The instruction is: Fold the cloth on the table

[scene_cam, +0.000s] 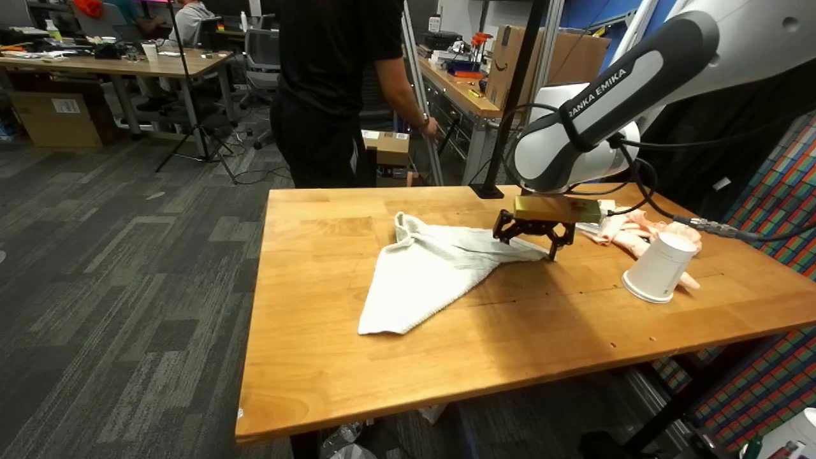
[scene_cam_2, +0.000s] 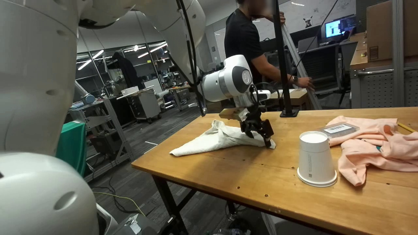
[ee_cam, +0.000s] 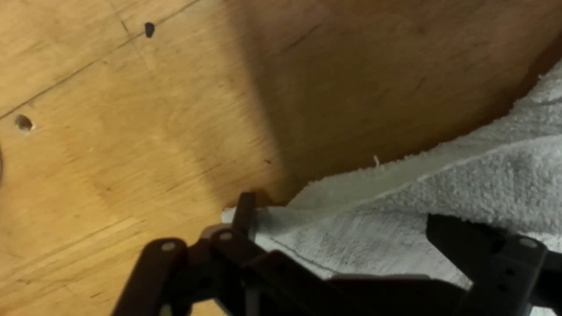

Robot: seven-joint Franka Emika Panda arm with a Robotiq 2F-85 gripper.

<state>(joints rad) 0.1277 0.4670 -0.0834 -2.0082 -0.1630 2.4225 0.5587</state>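
Wrist view shows my gripper (ee_cam: 344,222) spread wide over the white cloth (ee_cam: 373,245), one finger (ee_cam: 244,211) by its corner. I see an upturned cup (scene_cam_2: 316,160) on the table (scene_cam_2: 235,169).

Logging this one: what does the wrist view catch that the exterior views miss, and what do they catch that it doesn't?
Only the wrist view: a loose thread poking from the edge of the white cloth.

Only the exterior views: the person in black, the peach fabric, and the white cup in full, standing mouth down.

Shared: the cloth, the wooden tabletop, and the gripper, jaws apart, at one corner of the cloth.
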